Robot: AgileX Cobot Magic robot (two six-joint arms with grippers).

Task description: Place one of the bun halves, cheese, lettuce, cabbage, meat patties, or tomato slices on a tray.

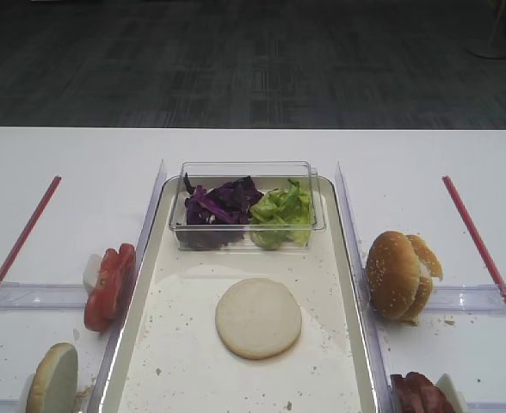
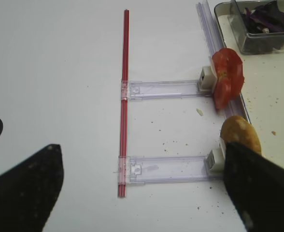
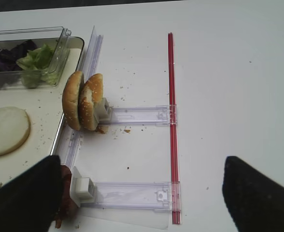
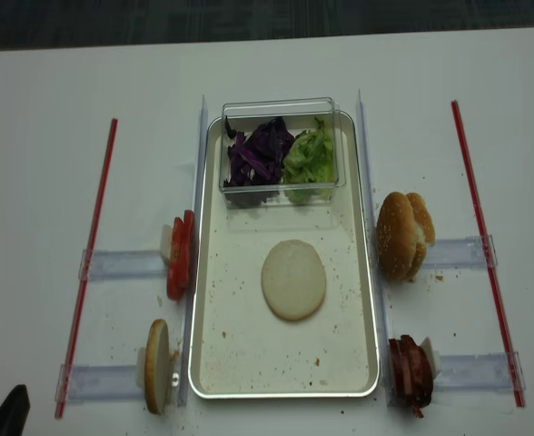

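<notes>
currently | bun half (image 1: 258,317) flat, cut face up, mid-tray (image 1: 339,344) | both end effectors spread, empty

The left gripper (image 2: 132,193) shows in its own wrist view as two dark fingers (image 2: 26,193) at the bottom corners, spread wide apart with nothing between them; in the realsense high view only a small dark tip of the left arm (image 4: 8,413) peeks in at the bottom left corner; the right gripper (image 3: 142,193) likewise stands with its two dark fingers (image 3: 260,193) far apart, holding nothing, raised above the surface.
</notes>
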